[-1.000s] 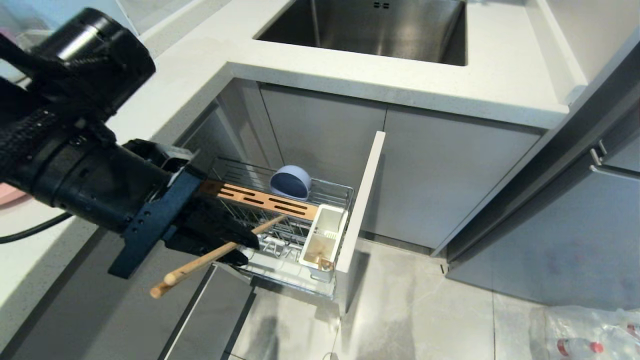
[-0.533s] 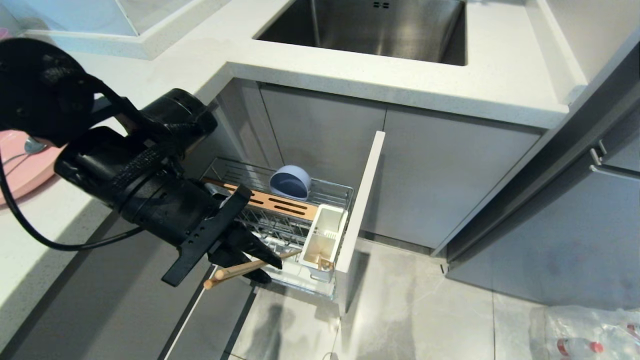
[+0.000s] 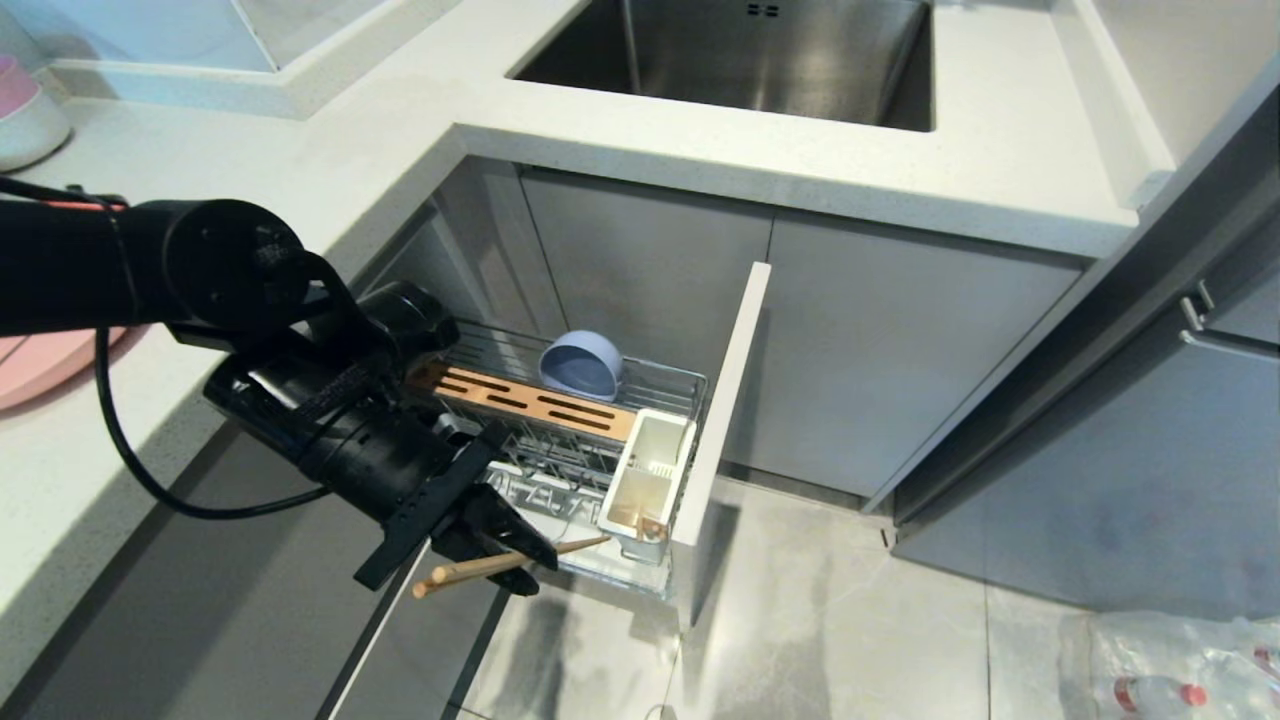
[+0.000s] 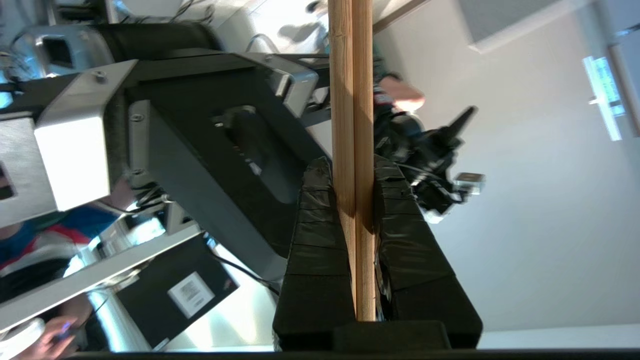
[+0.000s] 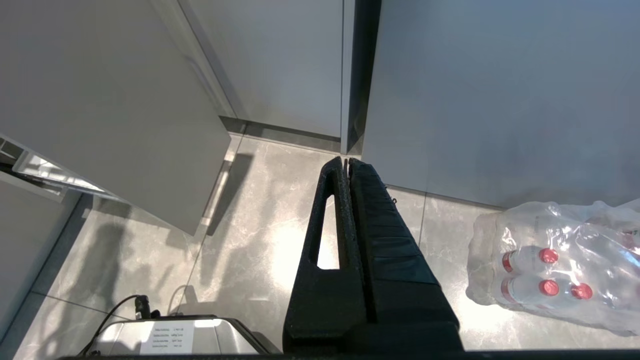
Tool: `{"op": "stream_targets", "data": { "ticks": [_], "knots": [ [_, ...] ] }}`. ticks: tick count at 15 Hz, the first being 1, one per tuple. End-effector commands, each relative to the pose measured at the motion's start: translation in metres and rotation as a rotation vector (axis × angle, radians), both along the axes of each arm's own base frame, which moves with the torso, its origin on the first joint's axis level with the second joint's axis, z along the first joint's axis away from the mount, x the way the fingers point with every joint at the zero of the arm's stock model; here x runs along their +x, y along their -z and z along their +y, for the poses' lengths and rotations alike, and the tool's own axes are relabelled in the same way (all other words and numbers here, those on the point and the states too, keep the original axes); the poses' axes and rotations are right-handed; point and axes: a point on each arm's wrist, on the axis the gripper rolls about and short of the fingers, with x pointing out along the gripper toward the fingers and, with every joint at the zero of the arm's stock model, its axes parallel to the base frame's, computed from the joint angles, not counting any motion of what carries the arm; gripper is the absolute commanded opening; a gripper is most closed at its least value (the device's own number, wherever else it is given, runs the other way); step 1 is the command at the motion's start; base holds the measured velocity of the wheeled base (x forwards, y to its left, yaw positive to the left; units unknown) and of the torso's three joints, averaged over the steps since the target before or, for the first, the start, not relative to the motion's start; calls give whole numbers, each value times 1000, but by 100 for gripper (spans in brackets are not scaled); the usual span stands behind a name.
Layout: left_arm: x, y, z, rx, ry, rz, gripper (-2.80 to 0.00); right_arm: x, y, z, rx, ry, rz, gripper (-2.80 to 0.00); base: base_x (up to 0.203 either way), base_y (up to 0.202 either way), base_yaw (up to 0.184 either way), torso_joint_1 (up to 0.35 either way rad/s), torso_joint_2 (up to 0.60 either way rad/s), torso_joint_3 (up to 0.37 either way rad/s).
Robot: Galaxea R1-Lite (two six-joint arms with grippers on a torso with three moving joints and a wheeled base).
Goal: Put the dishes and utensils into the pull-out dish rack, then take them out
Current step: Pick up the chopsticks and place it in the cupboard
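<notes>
Two chopsticks (image 3: 500,565) lay side by side, pinched between the fingers of the left claw (image 3: 510,560), which was clamped tight on them. In the head view they lay nearly level, thick ends to the left and tips toward the white caddy (image 3: 645,480), just short of its near end. The left claw hung at the near left corner of the rack (image 3: 560,450), which stood pulled out from under the worktop (image 3: 800,170), with its grey front panel (image 3: 722,400) on the right. A blue bowl (image 3: 581,365) sat on its side at the far end of the rack, just behind the slotted wooden strip (image 3: 525,398). The pink plate (image 3: 40,365) lay on the worktop at the far left, partly hidden by the left arm. A pink-over-white bowl stack (image 3: 25,115) stood at the far left corner. The sink (image 3: 740,55) lay beyond the rack.

The right claw (image 5: 347,162) was closed and empty, hanging over the floor (image 5: 250,225) near a pack of bottles (image 5: 555,265).
</notes>
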Motion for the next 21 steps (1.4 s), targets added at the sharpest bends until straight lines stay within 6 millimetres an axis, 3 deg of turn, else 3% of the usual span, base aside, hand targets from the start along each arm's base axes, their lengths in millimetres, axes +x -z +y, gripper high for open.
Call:
{"op": "stream_targets", "data": {
  "ticks": [1, 4, 9, 21],
  "knots": [
    [7, 15, 0, 17, -3, 54, -280, 0, 0, 0, 0, 0, 1, -280, 0, 0, 0, 0, 0, 0],
    [17, 28, -3, 42, 37, 39, -280, 0, 0, 0, 0, 0, 1, -280, 0, 0, 0, 0, 0, 0],
    [39, 26, -9, 107, 19, -123, -280, 0, 0, 0, 0, 0, 1, -280, 0, 0, 0, 0, 0, 0],
    [65, 49, -29, 121, 45, -171, -280, 0, 0, 0, 0, 0, 1, -280, 0, 0, 0, 0, 0, 0]
  ]
}}
